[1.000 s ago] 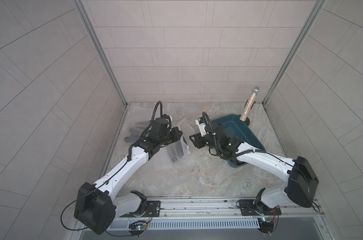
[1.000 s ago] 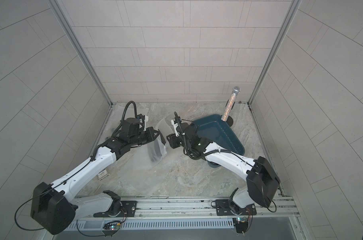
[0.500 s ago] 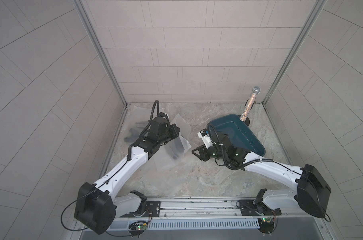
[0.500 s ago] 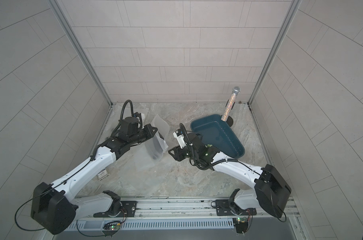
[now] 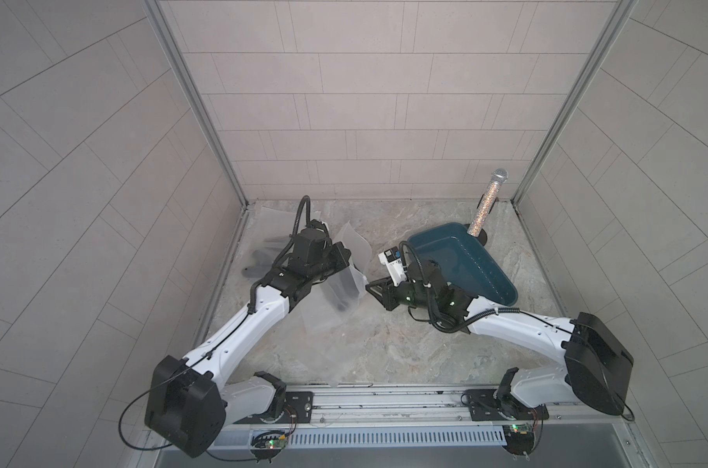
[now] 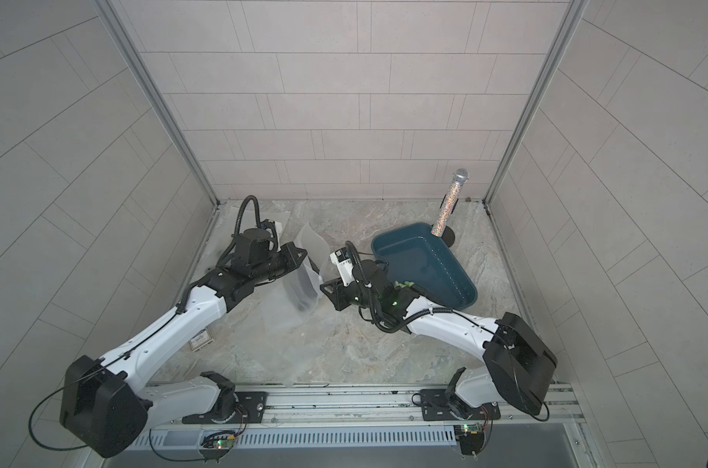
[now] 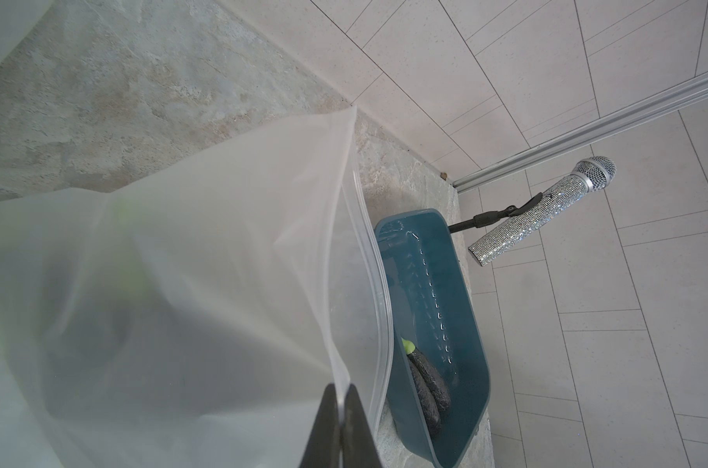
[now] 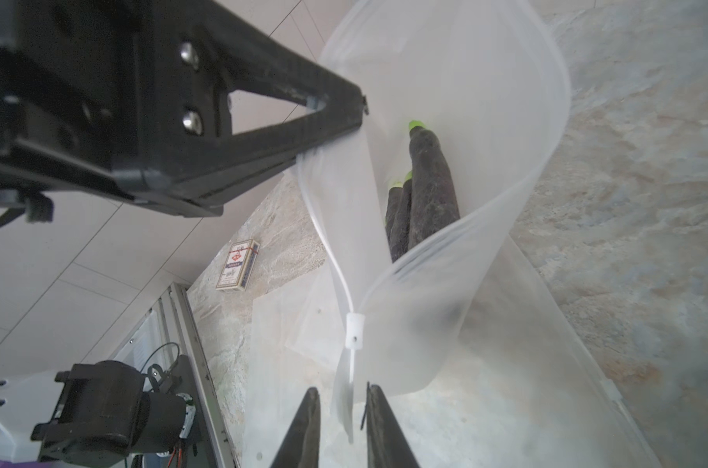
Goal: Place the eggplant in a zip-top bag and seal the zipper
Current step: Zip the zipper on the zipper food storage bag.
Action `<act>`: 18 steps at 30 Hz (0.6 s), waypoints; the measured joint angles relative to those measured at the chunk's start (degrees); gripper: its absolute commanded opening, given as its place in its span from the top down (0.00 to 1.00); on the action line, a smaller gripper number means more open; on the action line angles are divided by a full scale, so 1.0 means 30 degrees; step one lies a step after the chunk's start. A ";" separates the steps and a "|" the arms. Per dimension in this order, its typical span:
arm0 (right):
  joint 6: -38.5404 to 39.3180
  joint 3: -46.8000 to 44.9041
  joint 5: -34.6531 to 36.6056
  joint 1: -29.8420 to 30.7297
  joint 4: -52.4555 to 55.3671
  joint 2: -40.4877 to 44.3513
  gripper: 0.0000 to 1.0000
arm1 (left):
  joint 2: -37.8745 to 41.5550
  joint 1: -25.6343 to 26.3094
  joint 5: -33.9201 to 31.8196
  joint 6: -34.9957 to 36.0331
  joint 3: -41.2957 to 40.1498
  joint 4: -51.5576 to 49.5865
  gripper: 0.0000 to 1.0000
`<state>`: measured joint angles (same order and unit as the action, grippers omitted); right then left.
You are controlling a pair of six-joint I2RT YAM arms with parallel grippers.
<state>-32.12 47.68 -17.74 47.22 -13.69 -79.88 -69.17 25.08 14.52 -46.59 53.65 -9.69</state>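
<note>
Several eggplants (image 8: 429,182) in the bag (image 8: 490,121) (left hand (image 7: 341,409) pinching its rim; right hand (image 8: 342,391) spread).

Through the frosted zip-top bag (image 7: 190,275), its contents are blurred to a dark shape (image 7: 85,332) with green smudges in the left wrist view. In a top view the eggplants (image 6: 405,285) in the teal bin (image 6: 425,259) are hidden by the right arm (image 6: 445,326), green tips excepted. The print on the card box (image 8: 237,265) is too small to be read.

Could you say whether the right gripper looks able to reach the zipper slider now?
Probably yes: the slider lies just ahead of the right gripper, whose open jaws straddle the edge of the zip-top bag, nothing between.
</note>
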 measured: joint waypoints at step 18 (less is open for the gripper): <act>-0.0160 0.0321 0.0546 0.0007 -0.0525 -0.0619 1.00 | 0.0415 0.0000 -0.0131 0.0007 -0.0007 -0.0051 1.00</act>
<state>-32.60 48.64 -16.10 47.24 -15.27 -81.73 -67.92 25.08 14.13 -46.57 53.63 -9.85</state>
